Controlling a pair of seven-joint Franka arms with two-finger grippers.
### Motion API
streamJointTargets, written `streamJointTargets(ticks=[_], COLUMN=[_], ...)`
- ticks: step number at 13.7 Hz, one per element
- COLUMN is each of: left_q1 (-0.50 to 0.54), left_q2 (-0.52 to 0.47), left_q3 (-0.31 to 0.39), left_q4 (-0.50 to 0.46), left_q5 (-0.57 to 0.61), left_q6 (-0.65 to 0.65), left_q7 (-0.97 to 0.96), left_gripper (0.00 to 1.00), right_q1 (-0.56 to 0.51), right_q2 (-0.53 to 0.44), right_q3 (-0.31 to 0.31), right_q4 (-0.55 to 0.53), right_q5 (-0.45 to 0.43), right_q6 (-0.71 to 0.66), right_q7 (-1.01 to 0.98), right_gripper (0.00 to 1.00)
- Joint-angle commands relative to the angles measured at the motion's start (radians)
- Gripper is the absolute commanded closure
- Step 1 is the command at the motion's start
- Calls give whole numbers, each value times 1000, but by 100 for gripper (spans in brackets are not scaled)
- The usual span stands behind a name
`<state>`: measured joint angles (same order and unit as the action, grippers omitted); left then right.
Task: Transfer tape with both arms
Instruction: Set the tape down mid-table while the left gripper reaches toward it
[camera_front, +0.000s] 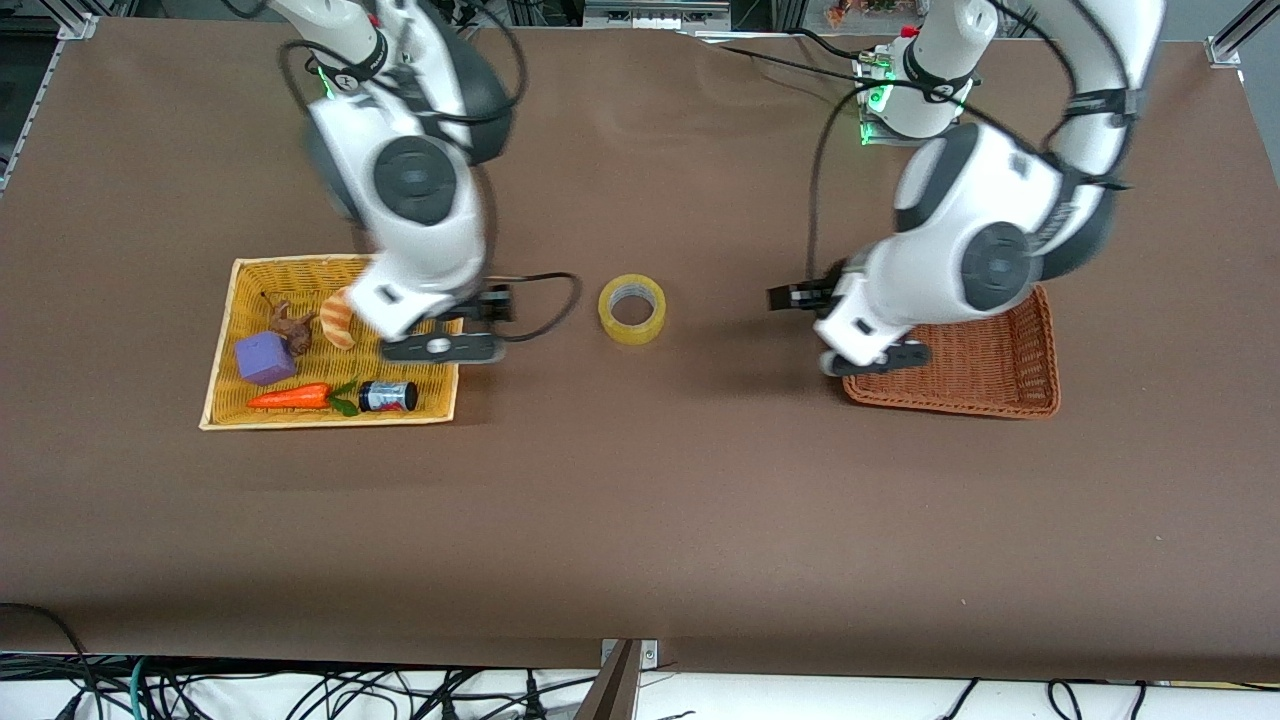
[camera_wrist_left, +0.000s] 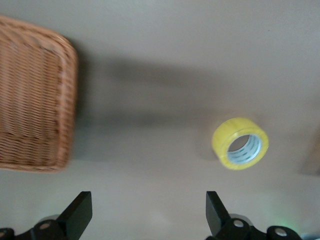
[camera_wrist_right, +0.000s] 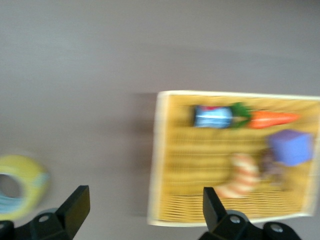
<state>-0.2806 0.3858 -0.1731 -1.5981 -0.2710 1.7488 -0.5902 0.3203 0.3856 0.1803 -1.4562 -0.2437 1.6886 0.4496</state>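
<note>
The tape, a yellowish roll with a grey core, lies flat on the brown table between the two baskets. It also shows in the left wrist view and at the edge of the right wrist view. My right gripper is open and empty, up over the yellow basket's edge nearest the tape. My left gripper is open and empty, up over the table at the brown basket's edge nearest the tape. Neither gripper touches the tape.
The yellow basket toward the right arm's end holds a striped croissant toy, a purple cube, a carrot, a small jar and a brown item. The brown wicker basket lies toward the left arm's end.
</note>
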Motion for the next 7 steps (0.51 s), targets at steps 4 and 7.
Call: streamJointTargets(ticks=[4,7], left_q1=[-166,-244], left_q2=[160,246], left_q3=[12,12], left_q4=[17,14], left_q5=[-5,-5], left_q6=[208,310], left_q7=[-206,-301], left_gripper=[0,0], right_q1=[5,5], right_q2=[-97,-109], right_q3=[-494,-631], right_q4=[-33,-32], right_q5=[400,442], right_q6=[-59,-75], right_q7=[-443,-526], right_gripper=[0,0])
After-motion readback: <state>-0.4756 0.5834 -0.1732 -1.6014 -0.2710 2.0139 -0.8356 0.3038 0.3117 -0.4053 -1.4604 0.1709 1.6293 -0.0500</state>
